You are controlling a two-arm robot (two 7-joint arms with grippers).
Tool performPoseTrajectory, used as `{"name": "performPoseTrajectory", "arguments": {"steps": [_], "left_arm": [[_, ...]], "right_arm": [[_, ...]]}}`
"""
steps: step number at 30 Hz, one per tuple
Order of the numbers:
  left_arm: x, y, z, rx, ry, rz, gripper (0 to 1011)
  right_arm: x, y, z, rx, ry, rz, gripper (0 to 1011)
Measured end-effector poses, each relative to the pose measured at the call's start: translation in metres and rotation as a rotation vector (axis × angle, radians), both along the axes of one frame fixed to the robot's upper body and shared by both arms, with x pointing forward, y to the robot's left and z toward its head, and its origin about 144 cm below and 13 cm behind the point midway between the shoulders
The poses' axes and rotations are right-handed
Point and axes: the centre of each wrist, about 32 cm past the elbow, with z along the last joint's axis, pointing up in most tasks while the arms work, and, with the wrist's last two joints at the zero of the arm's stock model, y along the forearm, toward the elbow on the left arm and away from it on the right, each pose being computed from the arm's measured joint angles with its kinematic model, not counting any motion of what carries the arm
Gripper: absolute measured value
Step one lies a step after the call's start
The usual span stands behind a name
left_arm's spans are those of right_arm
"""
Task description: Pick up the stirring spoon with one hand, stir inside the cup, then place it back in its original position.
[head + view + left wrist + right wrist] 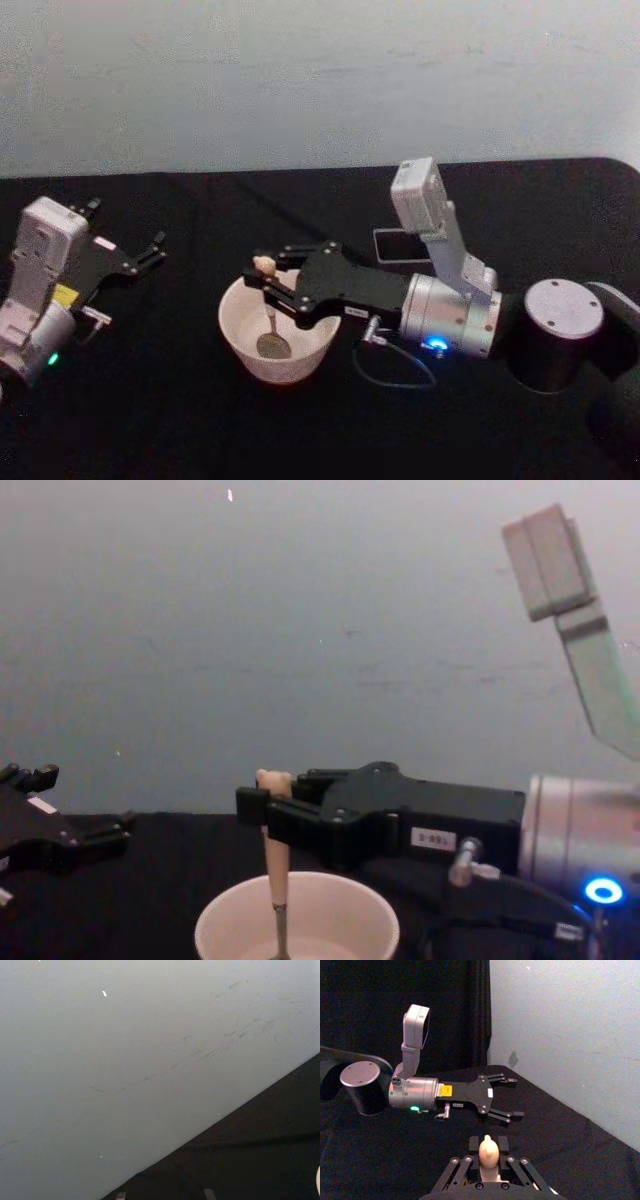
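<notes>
Near the middle of the black table [200, 420] we see the cup [300, 368], wide and cream-white, standing upright on the near side. Our right gripper [262, 270] reaches in from the right, level over the cup's far rim, with its fingers closed on the upper part of the stirring spoon [270, 315]. We hold the spoon close to upright. Its bear-head top pokes out just above the fingers, the beige handle runs down past the rim, and the thin metal neck and round bowl sit low inside the cup. We cannot tell whether the bowl touches the bottom. From the chest view the handle drops straight into the cup, left of its centre.

Far to the left, well apart from the cup, our left gripper [514, 1098] hangs over the table, pointing right. Its two fingers are spread wide with nothing between them.

Beyond our right wrist, on the far side, a dark holder box [398, 245] lies flat on the table, partly hidden by the arm. A pale grey wall [300, 80] rises behind the table's far edge.
</notes>
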Motion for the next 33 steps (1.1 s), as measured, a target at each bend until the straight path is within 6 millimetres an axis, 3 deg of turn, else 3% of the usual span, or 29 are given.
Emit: {"name": "performPoseTrajectory", "arguments": {"steps": [17, 24, 33], "left_arm": [[0.0, 0.0, 0.0, 0.0, 0.0, 0.0, 1001], [0.0, 0.0, 0.0, 0.0, 0.0, 0.0, 1002], [0.0, 0.0, 0.0, 0.0, 0.0, 0.0, 1001]], "right_arm": [[0.033, 0.014, -0.003, -0.036, -0.008, -0.07, 213], [0.038, 0.003, -0.002, -0.04, -0.005, -0.113, 213], [0.026, -0.018, 0.0, -0.044, 0.006, -0.12, 213]]}}
